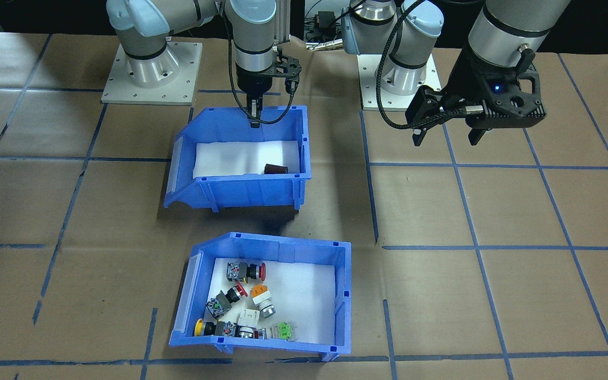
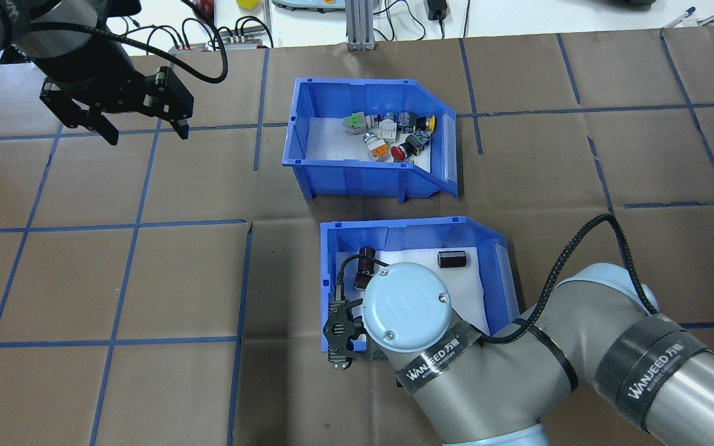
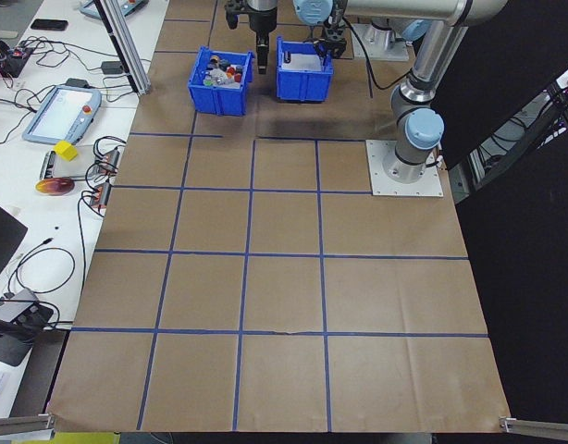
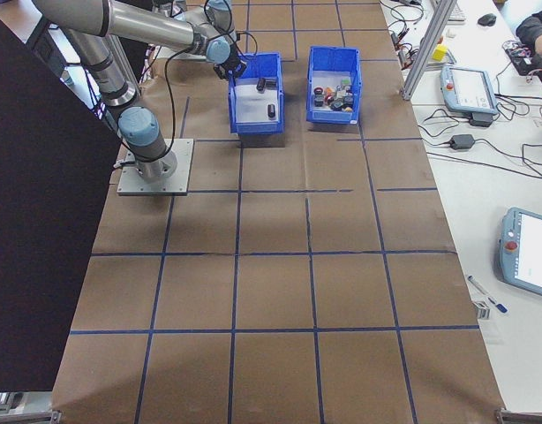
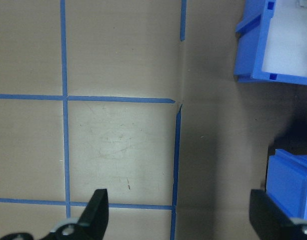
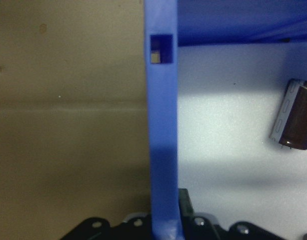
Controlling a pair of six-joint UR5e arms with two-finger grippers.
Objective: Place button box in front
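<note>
Fingers of the right gripper (image 1: 254,117) straddle the rear wall of the capacitor bin (image 1: 240,191), half open around that blue wall in the wrist view. Left gripper (image 2: 140,127) hangs wide open and empty over bare table. Button box (image 1: 335,295) sits apart from both, on the operators' side of the other bin. Risk now: a thin-wall pinch could slip or tip the bin, rolling the dark capacitors (image 6: 293,121) across the foam.
</note>
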